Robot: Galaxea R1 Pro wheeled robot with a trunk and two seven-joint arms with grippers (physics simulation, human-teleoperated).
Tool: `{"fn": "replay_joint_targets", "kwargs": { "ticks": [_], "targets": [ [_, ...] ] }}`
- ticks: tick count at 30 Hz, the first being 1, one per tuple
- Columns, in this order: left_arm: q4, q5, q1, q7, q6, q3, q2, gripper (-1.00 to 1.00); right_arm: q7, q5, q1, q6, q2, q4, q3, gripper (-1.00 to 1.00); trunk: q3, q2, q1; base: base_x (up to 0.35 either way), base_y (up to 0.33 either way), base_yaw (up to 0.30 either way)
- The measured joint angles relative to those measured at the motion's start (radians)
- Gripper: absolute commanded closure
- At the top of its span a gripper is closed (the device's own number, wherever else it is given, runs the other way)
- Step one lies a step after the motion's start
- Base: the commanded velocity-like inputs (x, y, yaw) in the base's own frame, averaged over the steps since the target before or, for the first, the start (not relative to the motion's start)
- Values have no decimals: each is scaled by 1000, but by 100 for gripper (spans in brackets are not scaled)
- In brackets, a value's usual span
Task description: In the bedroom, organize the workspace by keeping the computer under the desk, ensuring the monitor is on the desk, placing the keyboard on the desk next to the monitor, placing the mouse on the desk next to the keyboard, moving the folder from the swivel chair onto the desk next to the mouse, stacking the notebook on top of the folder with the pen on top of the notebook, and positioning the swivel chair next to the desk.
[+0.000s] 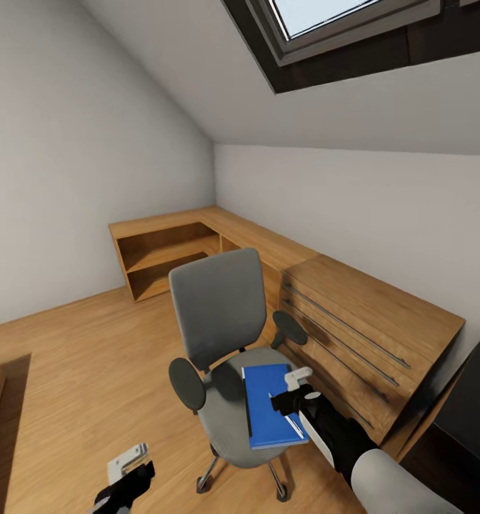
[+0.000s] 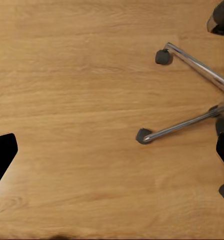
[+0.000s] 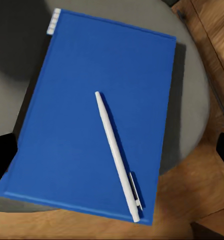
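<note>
1. The bedroom: pale walls meet a sloped ceiling under a skylight (image 1: 347, 21), with low oak cabinets (image 1: 268, 250) along the far walls and an oak floor (image 1: 83, 371) below. A corner of the black desk (image 1: 472, 407) shows at the head view's right edge.

2. The chair (image 1: 222, 314) stands on the open floor, its seat facing the robot and its back toward the cabinets, well apart from the desk. Two chrome legs (image 2: 192, 120) and their casters show in the left wrist view.

3. The folder (image 1: 272, 407) lies flat on the seat, long axis running from the chair back toward the seat's front edge. It sits toward the robot's right side of the seat.

4. The right gripper (image 1: 297, 389) hovers directly over the folder, so the folder lies straight beneath it. Its black fingertips show at the two sides of the right wrist view, spread apart with nothing between them.

5. The left gripper (image 1: 129, 467) hangs low over bare floor beside the chair base, well away from the folder. It too stands spread and empty. The right arm is plainly the nearer one.

6. The pen (image 3: 117, 155) rests loose on the folder, angled across its long axis, with its clip end near a corner. Any tilt in lifting the folder would likely roll it off.
</note>
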Motion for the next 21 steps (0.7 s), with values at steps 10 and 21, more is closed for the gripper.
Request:
{"fn": "replay_joint_targets", "kwargs": {
  "ticks": [10, 21],
  "targets": [
    [-405, 36, -1, 1, 484, 285, 33, -100, 39, 0, -1, 118, -1, -1, -7, -100, -6, -14, 8, 0, 0, 0],
    [-396, 30, -1, 0, 498, 314, 27, -100, 53, 1, -2, 146, -4, -5, -14, -100, -41, -91, 50, 0, 0, 0]
  ]
}}
